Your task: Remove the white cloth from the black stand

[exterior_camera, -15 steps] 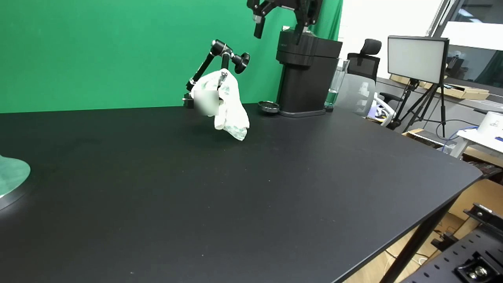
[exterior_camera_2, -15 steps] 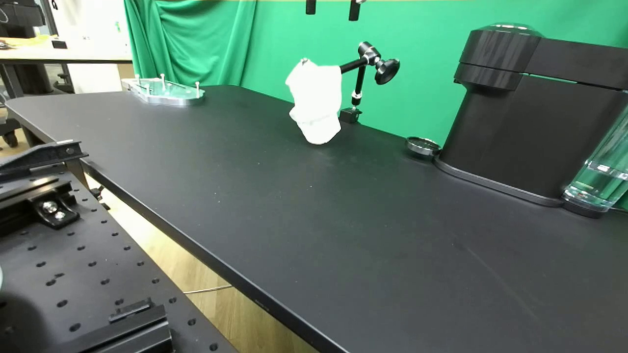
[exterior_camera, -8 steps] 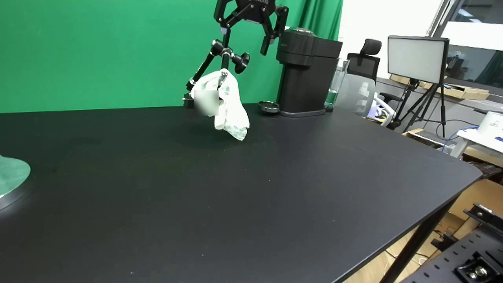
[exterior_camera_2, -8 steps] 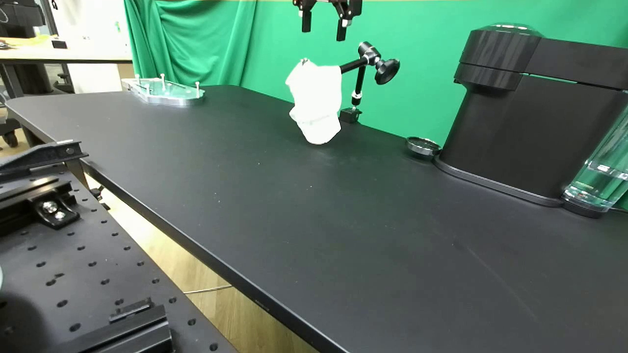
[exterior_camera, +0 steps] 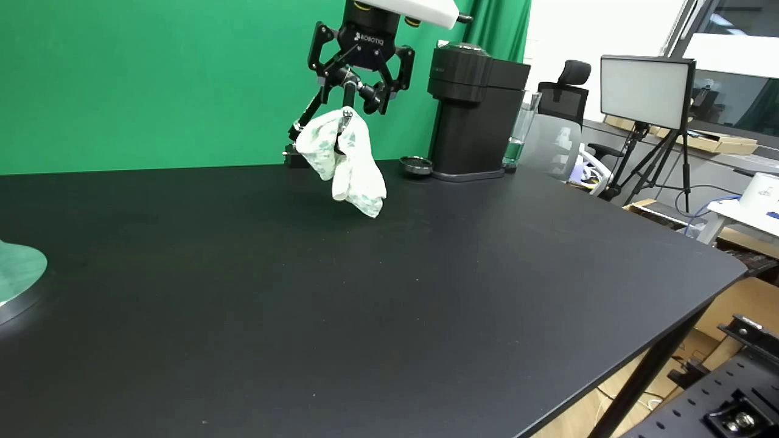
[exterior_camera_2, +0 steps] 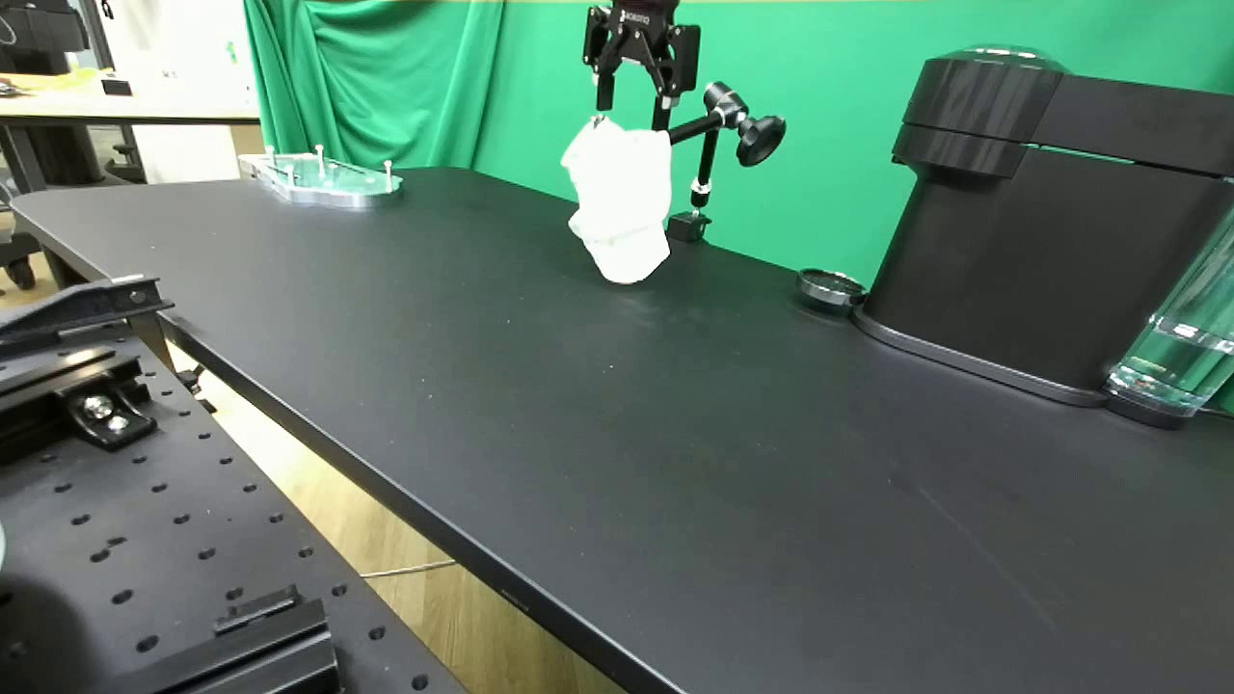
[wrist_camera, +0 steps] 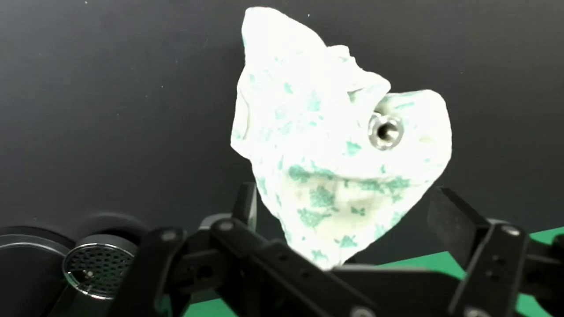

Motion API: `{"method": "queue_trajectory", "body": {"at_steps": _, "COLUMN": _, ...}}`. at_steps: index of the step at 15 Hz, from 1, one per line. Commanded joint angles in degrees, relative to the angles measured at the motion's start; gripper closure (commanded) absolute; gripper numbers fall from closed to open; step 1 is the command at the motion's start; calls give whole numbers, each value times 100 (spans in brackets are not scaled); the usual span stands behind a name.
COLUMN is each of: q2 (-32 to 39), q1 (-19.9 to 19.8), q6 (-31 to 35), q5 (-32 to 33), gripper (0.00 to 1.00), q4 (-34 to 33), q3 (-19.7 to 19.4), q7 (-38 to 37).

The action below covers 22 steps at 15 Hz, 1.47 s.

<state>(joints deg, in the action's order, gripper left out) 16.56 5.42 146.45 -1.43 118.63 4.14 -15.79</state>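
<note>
A white cloth with green print (exterior_camera: 360,161) hangs draped over the arm of the black stand (exterior_camera: 308,112) at the back of the table. The cloth also shows in an exterior view (exterior_camera_2: 625,202) and in the wrist view (wrist_camera: 308,119). A silver hollow tip (wrist_camera: 386,132) pokes out through the cloth. The stand's post and knob (exterior_camera_2: 760,140) show behind the cloth. My gripper (exterior_camera: 353,100) points down just above the cloth, as in an exterior view (exterior_camera_2: 632,110). In the wrist view the gripper (wrist_camera: 346,196) is open, its fingers apart on either side of the cloth's near part, holding nothing.
A black coffee machine (exterior_camera: 478,115) with a clear water tank (exterior_camera_2: 1176,337) stands beside the stand. A small round drip tray (exterior_camera_2: 831,289) sits at its foot. A clear plate with pegs (exterior_camera_2: 328,183) lies at the far table end. A green curtain (exterior_camera: 152,85) hangs behind.
My gripper has come down from the top of both exterior views to just above the cloth, moving left in an exterior view. It has stayed open. The cloth and stand have not moved.
</note>
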Motion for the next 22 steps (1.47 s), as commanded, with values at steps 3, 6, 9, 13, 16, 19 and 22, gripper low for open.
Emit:
{"method": "queue_trajectory", "body": {"at_steps": 3, "q2": 248, "q1": 184, "q6": -290, "q5": -161, "gripper": 40, "q4": -405, "q3": -49, "q7": -257}}
{"method": "queue_trajectory", "body": {"at_steps": 6, "q2": 244, "q1": 232, "q6": -439, "q5": -201, "gripper": 62, "q4": -460, "q3": -57, "q7": -309}}
{"method": "queue_trajectory", "body": {"at_steps": 9, "q2": 226, "q1": 247, "q6": -676, "q5": -243, "gripper": 82, "q4": -486, "q3": -63, "q7": -353}}
{"method": "queue_trajectory", "body": {"at_steps": 13, "q2": 206, "q1": 226, "q6": -965, "q5": -292, "gripper": 100, "q4": -492, "q3": -70, "q7": -375}}
{"method": "queue_trajectory", "body": {"at_steps": 16, "q2": 192, "q1": 217, "q6": -1081, "q5": -330, "gripper": 100, "q4": -524, "q3": -65, "q7": -362}}
{"method": "queue_trajectory", "body": {"at_steps": 19, "q2": 164, "q1": 238, "q6": -1189, "q5": -362, "gripper": 100, "q4": -552, "q3": -2, "q7": -272}}
{"method": "queue_trajectory", "body": {"at_steps": 22, "q2": 103, "q1": 302, "q6": -1229, "q5": -356, "gripper": 100, "q4": -516, "q3": 121, "q7": -114}}
